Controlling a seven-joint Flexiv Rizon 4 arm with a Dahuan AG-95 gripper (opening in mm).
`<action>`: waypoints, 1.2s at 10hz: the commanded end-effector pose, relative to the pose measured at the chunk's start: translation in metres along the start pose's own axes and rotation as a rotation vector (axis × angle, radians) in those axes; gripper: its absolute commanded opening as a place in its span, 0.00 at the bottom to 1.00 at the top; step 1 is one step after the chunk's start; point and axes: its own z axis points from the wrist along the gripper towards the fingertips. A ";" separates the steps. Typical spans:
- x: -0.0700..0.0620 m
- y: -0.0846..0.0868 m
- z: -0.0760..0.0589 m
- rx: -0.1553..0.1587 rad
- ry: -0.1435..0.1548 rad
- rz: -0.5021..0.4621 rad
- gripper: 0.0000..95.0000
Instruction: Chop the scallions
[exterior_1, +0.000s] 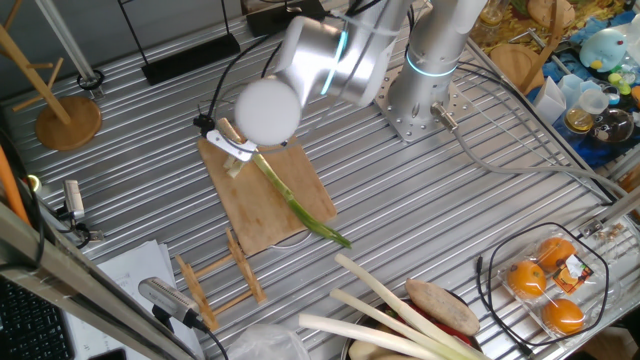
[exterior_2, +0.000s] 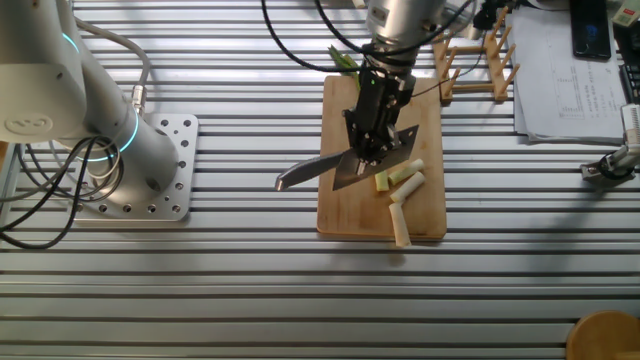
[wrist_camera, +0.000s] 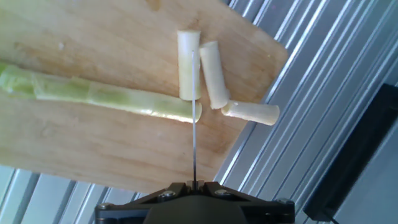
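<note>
On the board: three cut pieces (wrist_camera: 211, 74) done
Left: long scallion stalk (wrist_camera: 106, 96) uncut
End effector (exterior_2: 378, 150): clamps knife (exterior_2: 340, 168)

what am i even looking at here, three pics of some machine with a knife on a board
It is one silver robot arm bolted to a ribbed metal table. Two pictures come from cameras fixed at different sides of the table. The third comes from a camera on the arm's hand, looking down along the knife.

The arm's tool is closed on a kitchen knife, whose thin blade edge is the line in the hand view. Under it lies a wooden cutting board with a long scallion stalk and three short pale cut pieces beside the blade.

Nearby: thicker pale stalks and packed oranges.
</note>
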 end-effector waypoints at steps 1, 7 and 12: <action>0.001 -0.001 0.000 0.011 -0.002 0.010 0.00; 0.003 -0.009 0.010 0.028 -0.003 0.016 0.00; 0.007 -0.013 0.013 0.042 -0.005 0.028 0.00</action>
